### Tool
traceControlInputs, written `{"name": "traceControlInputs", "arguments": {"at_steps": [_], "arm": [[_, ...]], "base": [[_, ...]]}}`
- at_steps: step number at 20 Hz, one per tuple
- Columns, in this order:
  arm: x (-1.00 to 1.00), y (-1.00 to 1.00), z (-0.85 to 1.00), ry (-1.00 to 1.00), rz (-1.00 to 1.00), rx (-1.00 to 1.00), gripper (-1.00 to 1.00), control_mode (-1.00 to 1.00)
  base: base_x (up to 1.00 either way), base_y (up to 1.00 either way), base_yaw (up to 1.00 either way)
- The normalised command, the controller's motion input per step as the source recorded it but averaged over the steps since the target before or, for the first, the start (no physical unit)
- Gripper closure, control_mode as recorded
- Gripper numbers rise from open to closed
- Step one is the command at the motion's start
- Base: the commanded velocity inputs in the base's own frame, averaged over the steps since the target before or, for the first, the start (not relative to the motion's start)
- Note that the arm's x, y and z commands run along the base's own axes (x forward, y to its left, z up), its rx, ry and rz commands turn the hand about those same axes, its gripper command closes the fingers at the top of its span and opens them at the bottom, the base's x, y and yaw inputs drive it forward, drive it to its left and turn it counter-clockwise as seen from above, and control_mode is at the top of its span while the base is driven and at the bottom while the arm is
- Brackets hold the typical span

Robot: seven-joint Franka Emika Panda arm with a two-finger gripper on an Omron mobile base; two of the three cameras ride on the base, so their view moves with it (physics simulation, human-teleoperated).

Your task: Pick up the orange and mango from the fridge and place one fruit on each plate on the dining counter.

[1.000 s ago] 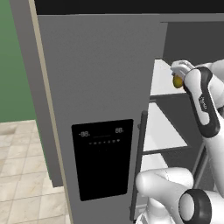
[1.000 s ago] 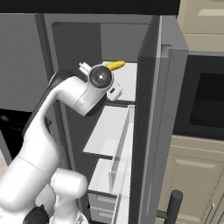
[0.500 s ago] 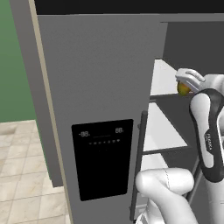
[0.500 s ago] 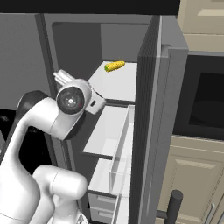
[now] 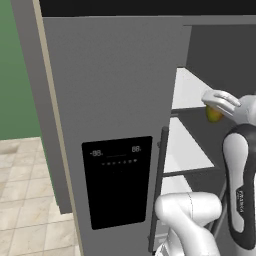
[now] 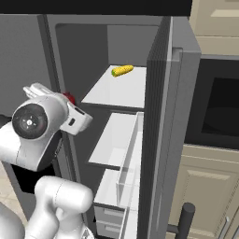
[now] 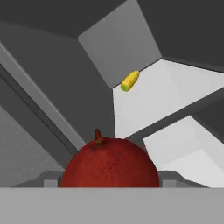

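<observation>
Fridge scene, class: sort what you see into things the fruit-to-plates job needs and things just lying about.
Part of the job:
- tall grey fridge
- oval red-and-yellow mango, held in the gripper

Just lying about:
- yellow corn cob on the top white shelf
- black built-in oven
- beige cabinet door

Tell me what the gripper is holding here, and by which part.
The gripper holds the mango between its fingers, gripped across its sides, stem upward in the hand view; the contact points are hidden.
</observation>
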Motion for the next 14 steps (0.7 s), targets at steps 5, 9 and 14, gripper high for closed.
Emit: {"name": "traceControlInputs", "arguments": {"at_steps": [5,9,14], "arm": [[-0.81,0.19,0.19,0.1,-0.02,-0.06,1.0,-1.0],[-0.78,0.23,0.07,0.02,-0.09,-0.07,1.0,-1.0],[-0.29,0.4,0.05,-0.05,-0.04,-0.14,1.0,-1.0]], "base": [[0.0,0.0,0.0],[0.0,0.0,0.0],[0.0,0.0,0.0]]}}
